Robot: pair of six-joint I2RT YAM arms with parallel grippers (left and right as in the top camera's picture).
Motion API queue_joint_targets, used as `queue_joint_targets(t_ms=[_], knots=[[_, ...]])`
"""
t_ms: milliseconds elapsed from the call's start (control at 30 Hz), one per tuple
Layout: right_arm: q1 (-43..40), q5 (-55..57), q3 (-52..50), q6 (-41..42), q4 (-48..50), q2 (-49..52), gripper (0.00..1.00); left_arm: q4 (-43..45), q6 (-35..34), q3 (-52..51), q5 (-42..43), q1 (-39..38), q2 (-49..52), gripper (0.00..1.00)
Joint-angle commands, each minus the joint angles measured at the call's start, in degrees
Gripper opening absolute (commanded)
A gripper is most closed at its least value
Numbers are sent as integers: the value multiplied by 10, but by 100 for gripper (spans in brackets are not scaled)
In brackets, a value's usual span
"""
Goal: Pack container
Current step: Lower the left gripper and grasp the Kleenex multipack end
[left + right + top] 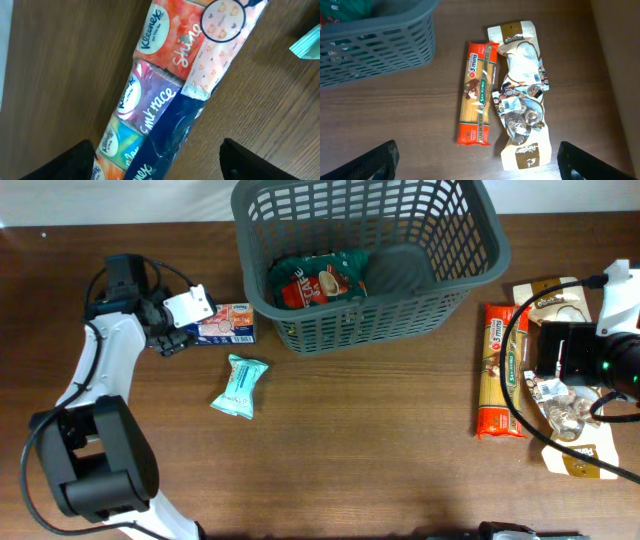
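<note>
The dark grey lattice container (pixel 380 320) stands at the back centre; it holds a red and green packet (pixel 315 280) and a dark grey pouch (pixel 400 270). My left gripper (pixel 178 332) is open and hovers above the end of a Kleenex tissue multipack (pixel 228 323) lying left of the container. In the left wrist view the pack (pixel 165 95) runs between the open fingers (pixel 157 165). My right gripper (pixel 477 165) is open and empty above a red pasta packet (pixel 477 92) and a cream pouch (pixel 522 95), right of the container (pixel 375 47).
A teal packet (pixel 240 386) lies on the wooden table in front of the tissue pack; its corner shows in the left wrist view (pixel 307 42). The pasta packet (pixel 502 370) and cream pouch (pixel 575 455) lie at the right, partly under my right arm (pixel 580 355).
</note>
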Motion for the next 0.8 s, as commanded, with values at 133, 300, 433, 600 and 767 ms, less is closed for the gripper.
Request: queue_joint_targets(t_ms=[133,300,433,600,767], knots=[[-4,11,7,6,0,-3,99,2,64,-2,77,23,15,75],[-4,11,7,6,0,-3,99,7,81,-2,80,30,34,75],[-4,11,7,6,0,-3,99,20,81,-2,80,30,62,75],[-4,11,7,6,0,-3,99,22,81,-2,80,30,87,74],[-4,11,7,6,0,-3,99,34,81,-2,81,30,97,74]])
